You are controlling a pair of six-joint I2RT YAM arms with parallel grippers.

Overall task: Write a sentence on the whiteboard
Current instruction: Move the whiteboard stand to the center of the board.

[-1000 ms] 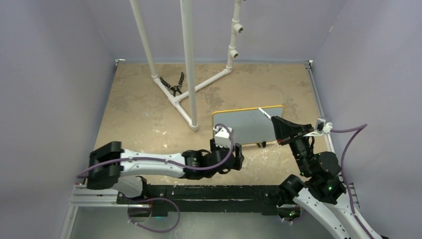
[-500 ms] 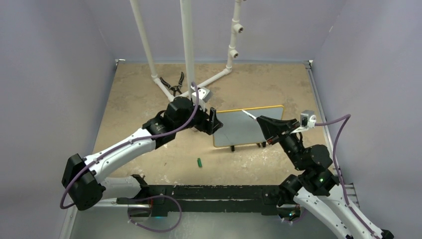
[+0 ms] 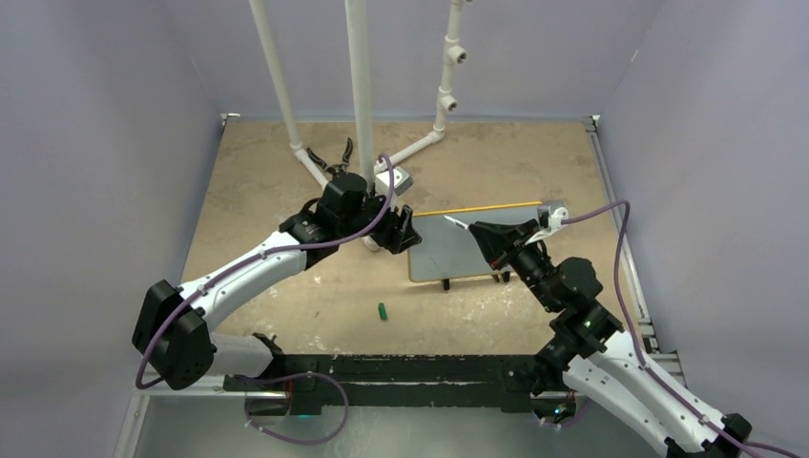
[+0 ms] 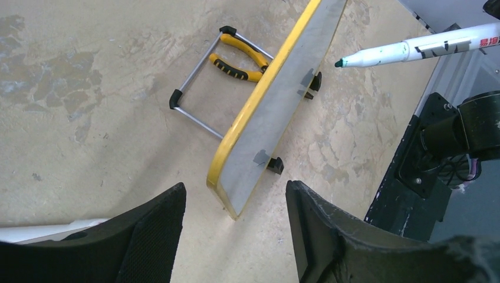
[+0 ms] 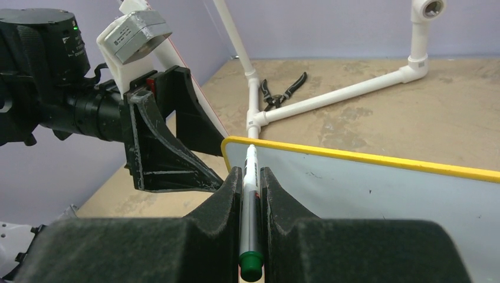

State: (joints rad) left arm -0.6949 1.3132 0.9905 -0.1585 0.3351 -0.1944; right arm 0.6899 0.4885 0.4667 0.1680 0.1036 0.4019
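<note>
- Mottled tan tabletop point(image 3: 267, 219) carries the propped whiteboard point(image 3: 458, 250).
- Left gripper point(image 3: 403, 230), fingers spread, hovers at its left edge.
- Right gripper point(image 5: 252, 177) clamps a green-tipped marker point(image 4: 413, 50).

The top external camera sits high above and behind the arm bases, looking down and forward. The whiteboard point(image 3: 467, 243) shows small in it, just right of centre. The left wrist camera hovers near the whiteboard's left end and looks down past the left gripper point(image 4: 236, 188), seeing the board almost edge-on. The right wrist camera sits low and close in front of the whiteboard, facing its surface along the marker point(image 5: 248, 206). All three views share the whiteboard. The top and right wrist views also share the white pipe frame point(image 3: 361, 114) behind it.
</note>
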